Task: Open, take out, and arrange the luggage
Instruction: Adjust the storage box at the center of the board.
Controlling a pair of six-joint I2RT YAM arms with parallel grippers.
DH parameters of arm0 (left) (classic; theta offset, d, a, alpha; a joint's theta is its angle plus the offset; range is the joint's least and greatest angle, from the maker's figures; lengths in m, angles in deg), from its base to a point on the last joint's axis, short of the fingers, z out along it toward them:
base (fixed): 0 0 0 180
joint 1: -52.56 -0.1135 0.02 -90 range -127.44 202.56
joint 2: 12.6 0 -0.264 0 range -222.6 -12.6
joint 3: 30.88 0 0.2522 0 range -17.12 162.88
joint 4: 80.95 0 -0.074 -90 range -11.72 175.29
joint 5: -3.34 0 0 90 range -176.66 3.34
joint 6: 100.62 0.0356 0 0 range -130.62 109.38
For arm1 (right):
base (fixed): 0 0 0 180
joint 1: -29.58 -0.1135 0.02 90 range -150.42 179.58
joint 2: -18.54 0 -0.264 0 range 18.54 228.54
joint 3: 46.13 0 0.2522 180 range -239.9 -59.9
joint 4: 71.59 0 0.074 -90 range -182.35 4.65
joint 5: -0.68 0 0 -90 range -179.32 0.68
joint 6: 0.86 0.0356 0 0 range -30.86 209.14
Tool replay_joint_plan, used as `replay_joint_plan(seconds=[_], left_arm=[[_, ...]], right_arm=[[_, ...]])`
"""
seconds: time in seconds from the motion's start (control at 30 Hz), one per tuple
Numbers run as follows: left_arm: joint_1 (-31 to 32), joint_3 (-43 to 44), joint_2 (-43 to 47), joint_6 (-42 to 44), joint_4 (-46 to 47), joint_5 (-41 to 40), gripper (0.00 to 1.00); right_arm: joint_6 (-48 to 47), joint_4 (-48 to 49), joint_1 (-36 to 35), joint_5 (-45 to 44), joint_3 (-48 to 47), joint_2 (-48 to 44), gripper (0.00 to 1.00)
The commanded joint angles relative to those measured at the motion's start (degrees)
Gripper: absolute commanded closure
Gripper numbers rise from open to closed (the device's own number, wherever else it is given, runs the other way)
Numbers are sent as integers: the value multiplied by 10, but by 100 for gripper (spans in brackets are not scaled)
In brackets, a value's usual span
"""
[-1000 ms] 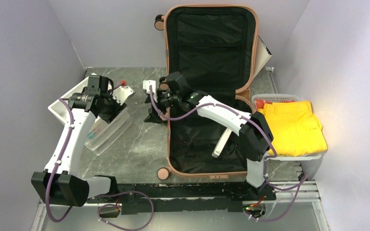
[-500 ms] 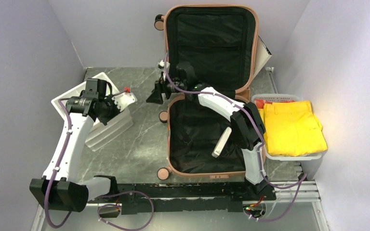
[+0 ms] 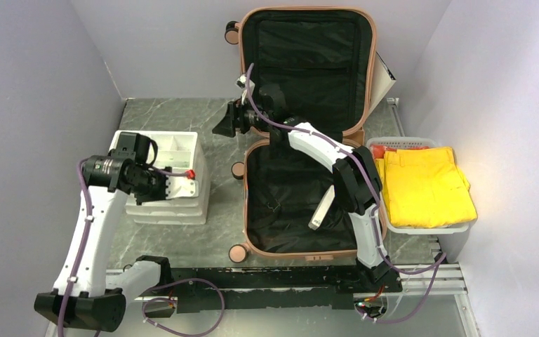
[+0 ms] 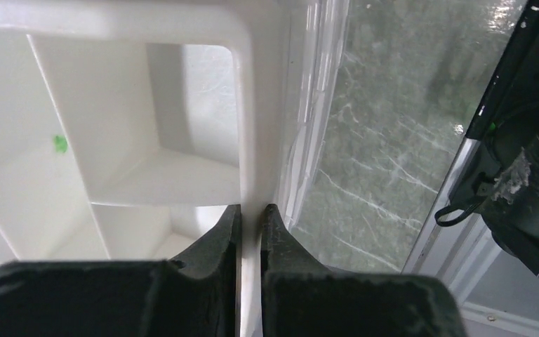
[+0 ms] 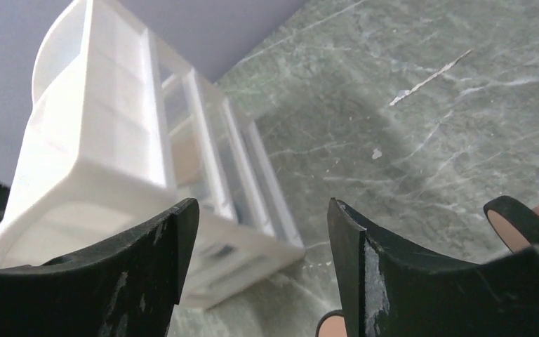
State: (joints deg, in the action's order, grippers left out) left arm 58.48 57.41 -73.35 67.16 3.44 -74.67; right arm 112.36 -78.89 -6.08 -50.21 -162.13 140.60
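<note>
Left jaws pinched on rim of white organizer [image 3: 160,150], standing on bench [image 3: 221,217]. Right jaws spread, empty; open luggage [image 3: 309,63] just right of them. Arranging step. Next: release organizer, fetch white item [image 3: 322,208] inside luggage.

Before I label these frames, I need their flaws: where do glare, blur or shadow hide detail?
Top external: sharp, but the luggage lining is near-black, and a warm bright patch falls on the right wall. Left wrist: the white organiser washes out, and the left gripper is dark and soft. Right wrist: the right gripper is slightly soft, the table sharp.
</note>
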Motion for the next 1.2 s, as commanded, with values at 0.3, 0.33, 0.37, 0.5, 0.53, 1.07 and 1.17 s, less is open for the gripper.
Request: replay_joint_plan(seconds=[0.3,0.33,0.37,0.5,0.53,1.07,1.17], left_arm=[[0,-156,279,190,287,11,95],[0,-159,289,192,285,14,95],[0,-159,295,202,276,16,95],[0,-179,337,213,302,24,95],[0,-185,349,218,309,27,95],[0,-242,454,241,361,39,95],[0,-241,454,246,349,31,95]], right_arm=[[31,-20,-2,29,-117,85,50],[31,-26,-3,37,-119,89,52],[28,-35,-4,42,-121,92,55],[-51,-153,-19,53,-172,120,65],[-75,-192,-25,50,-191,127,65],[-119,-355,-45,220,-218,148,100],[-130,-388,-45,216,-215,137,100]])
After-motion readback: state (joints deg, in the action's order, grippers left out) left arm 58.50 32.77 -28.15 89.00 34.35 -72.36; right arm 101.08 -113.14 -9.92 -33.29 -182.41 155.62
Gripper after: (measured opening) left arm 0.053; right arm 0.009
